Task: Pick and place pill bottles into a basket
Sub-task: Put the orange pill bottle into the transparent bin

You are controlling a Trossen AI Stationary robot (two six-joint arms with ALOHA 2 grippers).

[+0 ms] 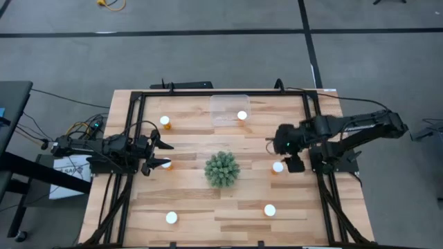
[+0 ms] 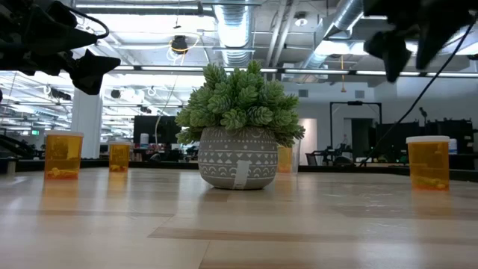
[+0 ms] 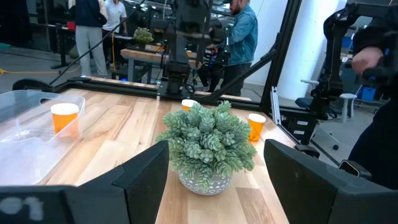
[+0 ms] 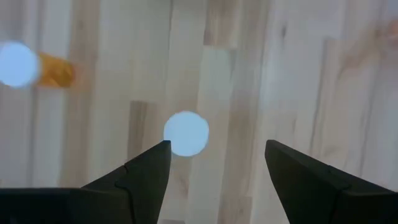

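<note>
Right gripper (image 1: 285, 153) hangs over the right side of the table (image 1: 208, 207), fingers spread wide and empty, looking straight down in its wrist view at the white cap of a pill bottle (image 4: 186, 132) that sits nearer one finger than the other. In the high view this seems to be the bottle (image 1: 277, 167) just right of the potted plant (image 1: 222, 169).

To do the pick well, I would shift sideways until the cap sits midway between the fingers, then descend straight and close on the orange body below the cap (not on the cap itself, which could slip).

That bottle stands upright, long axis vertical, cap up, so a straight-down approach suits it. A second bottle (image 4: 37, 67) stands apart from it.

Left gripper (image 1: 160, 153) waits at the table's left, also open and empty, facing the plant.

One bottle (image 1: 241, 116) already stands in the clear basket (image 1: 218, 104) at the far edge. Others stand on the table: far left (image 1: 165, 122), near the left gripper (image 1: 166, 164), front left (image 1: 172, 218) and front right (image 1: 270, 210).
</note>
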